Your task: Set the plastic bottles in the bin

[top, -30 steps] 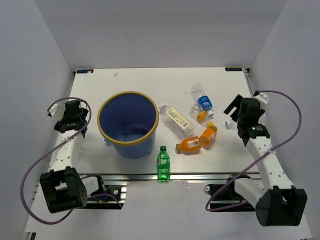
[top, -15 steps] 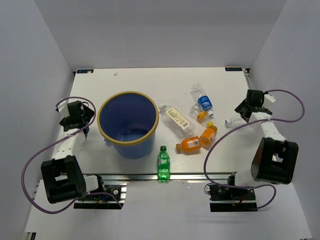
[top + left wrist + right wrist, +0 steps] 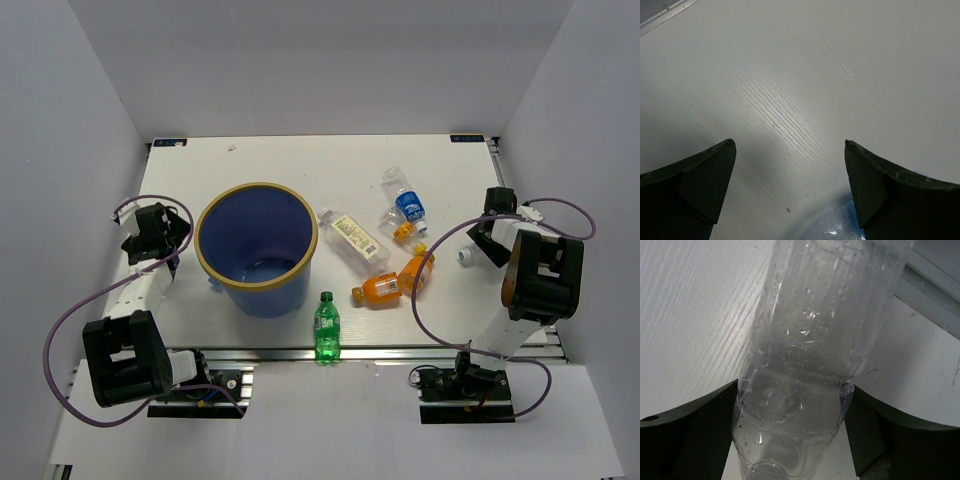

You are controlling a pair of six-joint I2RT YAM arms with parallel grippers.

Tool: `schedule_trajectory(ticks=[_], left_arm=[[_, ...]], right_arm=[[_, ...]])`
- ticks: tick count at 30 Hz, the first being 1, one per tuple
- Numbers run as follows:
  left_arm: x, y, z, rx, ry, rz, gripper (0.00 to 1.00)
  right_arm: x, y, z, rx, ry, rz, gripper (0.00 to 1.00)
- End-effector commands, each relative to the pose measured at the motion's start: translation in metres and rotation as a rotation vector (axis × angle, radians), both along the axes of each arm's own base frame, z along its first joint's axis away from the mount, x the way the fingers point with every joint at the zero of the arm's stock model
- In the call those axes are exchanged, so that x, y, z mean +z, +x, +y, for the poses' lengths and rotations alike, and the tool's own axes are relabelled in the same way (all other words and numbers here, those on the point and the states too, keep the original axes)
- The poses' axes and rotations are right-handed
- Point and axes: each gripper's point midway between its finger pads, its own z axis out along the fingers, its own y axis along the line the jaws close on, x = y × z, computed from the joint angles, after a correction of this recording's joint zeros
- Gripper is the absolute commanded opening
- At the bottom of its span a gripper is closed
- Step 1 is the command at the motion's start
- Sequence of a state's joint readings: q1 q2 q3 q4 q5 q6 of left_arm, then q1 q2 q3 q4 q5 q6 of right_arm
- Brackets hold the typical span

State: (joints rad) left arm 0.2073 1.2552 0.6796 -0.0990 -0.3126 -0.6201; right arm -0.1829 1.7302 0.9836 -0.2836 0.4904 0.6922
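The bin [image 3: 302, 228], a blue bucket with a tan rim, stands left of centre. On the table lie a green bottle [image 3: 326, 325], two orange bottles [image 3: 378, 289] [image 3: 416, 272], a clear bottle with a yellowish label [image 3: 352, 238] and a clear bottle with a blue label [image 3: 404, 200]. At the right, my right gripper [image 3: 476, 248] [image 3: 790, 390] has both fingers pressed against the sides of another clear, unlabelled bottle [image 3: 810, 340]; its white cap [image 3: 463, 255] shows below the gripper. My left gripper [image 3: 150, 238] [image 3: 790, 145] hangs open over the table just left of the bin.
A small orange-capped piece [image 3: 404, 232] lies between the blue-label bottle and the orange ones. Another clear bottle with a blue label [image 3: 840, 227] shows at the bottom of the left wrist view. The table's right edge rail [image 3: 935, 285] runs just beyond the held bottle. White walls enclose the table.
My right arm has folded back toward the right edge and its fingers have come in against the clear bottle, whose cap shifted slightly nearer. The left gripper moved a little toward the bin.
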Motion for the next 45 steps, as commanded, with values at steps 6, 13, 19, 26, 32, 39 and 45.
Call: schedule_trajectory(ticks=[6, 13, 19, 26, 32, 39, 45], left_arm=[[0.001, 0.001, -0.003, -0.021, -0.009, -0.011, 0.98], [0.002, -0.004, -0.001, -0.003, -0.008, -0.001, 0.98], [0.005, 0.001, -0.01, -0.05, -0.029, -0.03, 0.98], [0.006, 0.003, -0.017, -0.086, -0.048, -0.051, 0.98], [0.008, 0.004, -0.019, -0.097, -0.051, -0.061, 0.98], [0.006, 0.006, -0.023, -0.123, -0.063, -0.057, 0.98], [0.01, 0.007, -0.024, -0.136, -0.065, -0.069, 0.98]], right_arm=[[0.029, 0.021, 0.002, 0.047, -0.006, -0.154, 0.48], [0.156, 0.057, 0.085, 0.63, 0.112, -0.556, 0.28], [0.305, 0.013, 0.246, 1.331, 0.121, -0.893, 0.32], [0.407, -0.135, 0.408, 2.058, 0.268, -1.291, 0.35], [0.393, -0.182, 0.494, 2.334, 0.356, -1.27, 0.39], [0.349, -0.153, 0.573, 2.345, 0.294, -1.097, 0.42], [0.33, -0.132, 0.603, 2.339, 0.324, -0.952, 0.56]])
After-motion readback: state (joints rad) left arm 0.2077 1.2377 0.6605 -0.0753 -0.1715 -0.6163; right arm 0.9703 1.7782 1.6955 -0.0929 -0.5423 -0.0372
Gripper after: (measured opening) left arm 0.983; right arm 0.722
